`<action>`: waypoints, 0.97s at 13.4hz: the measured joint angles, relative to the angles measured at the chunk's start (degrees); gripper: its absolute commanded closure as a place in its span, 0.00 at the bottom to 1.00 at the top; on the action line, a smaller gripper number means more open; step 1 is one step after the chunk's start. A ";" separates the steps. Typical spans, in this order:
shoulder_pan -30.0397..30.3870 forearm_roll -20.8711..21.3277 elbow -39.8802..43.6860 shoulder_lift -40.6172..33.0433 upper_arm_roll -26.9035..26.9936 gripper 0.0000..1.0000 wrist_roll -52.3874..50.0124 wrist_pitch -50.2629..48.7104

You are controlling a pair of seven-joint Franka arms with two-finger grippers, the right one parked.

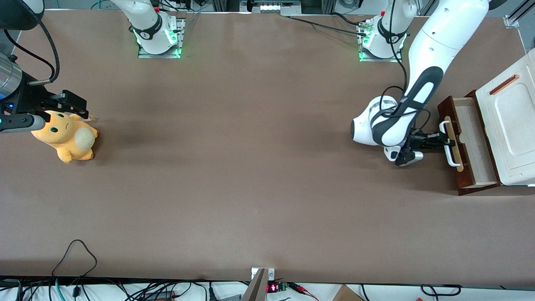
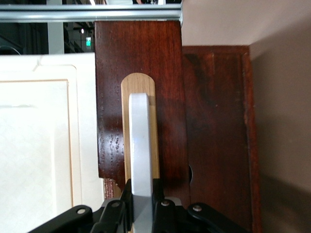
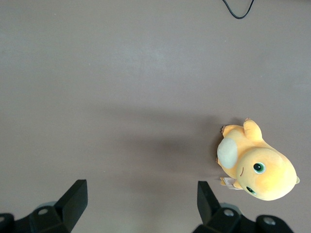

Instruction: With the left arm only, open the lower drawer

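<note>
The lower drawer [image 1: 474,138] stands pulled partway out of the cabinet [image 1: 512,125] at the working arm's end of the table, its pale wood inner box showing. Its dark red-brown front [image 2: 141,97] carries a white loop handle [image 2: 140,145] on a pale wood strip [image 2: 154,141]. The left arm [image 1: 418,83] reaches down in front of the drawer. Its gripper [image 1: 444,140] is shut on the handle, one black finger on each side of the white bar [image 1: 448,144]. In the left wrist view the gripper [image 2: 141,194] clamps the handle's bar between both fingers [image 2: 158,194].
The cream-white moulded top panel [image 1: 514,121] covers the cabinet above the drawer. An orange plush toy [image 1: 67,138] lies toward the parked arm's end of the table. Both arm bases [image 1: 378,42] stand at the table edge farthest from the front camera.
</note>
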 measured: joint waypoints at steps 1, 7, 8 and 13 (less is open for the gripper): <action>-0.28 -0.06 0.00 0.00 -0.29 0.89 0.06 -0.07; -0.90 0.29 0.66 0.00 -1.30 0.00 2.31 1.81; -1.01 -0.16 1.04 -0.02 -1.49 0.00 2.44 1.81; -1.06 -5.91 4.76 -2.04 -1.54 0.01 4.48 5.15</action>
